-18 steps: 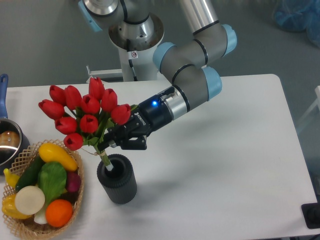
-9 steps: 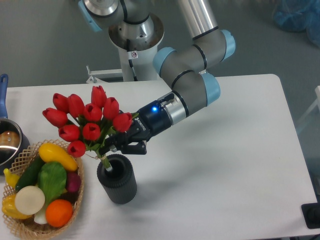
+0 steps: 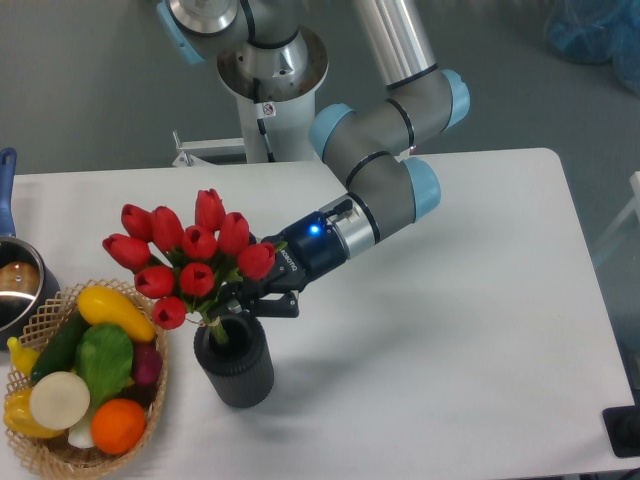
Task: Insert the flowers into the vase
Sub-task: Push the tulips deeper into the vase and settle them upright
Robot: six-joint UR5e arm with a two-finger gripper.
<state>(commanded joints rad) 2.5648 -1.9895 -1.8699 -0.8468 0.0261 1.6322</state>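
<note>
While my arm [image 3: 385, 170] reaches down across the white table [image 3: 450, 320], my tool [image 3: 255, 300] grips the flowers [image 3: 190, 262] low on their stems. The red heads lean left above the vase [image 3: 235, 362], and the stem ends sit inside its round mouth. A basket [image 3: 85, 385] of vegetables stands just left of the vase, with a metal pot [image 3: 15, 285] at the table's left edge.

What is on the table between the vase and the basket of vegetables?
Nothing: the camera view shows only bare white table between the vase and the basket.
</note>
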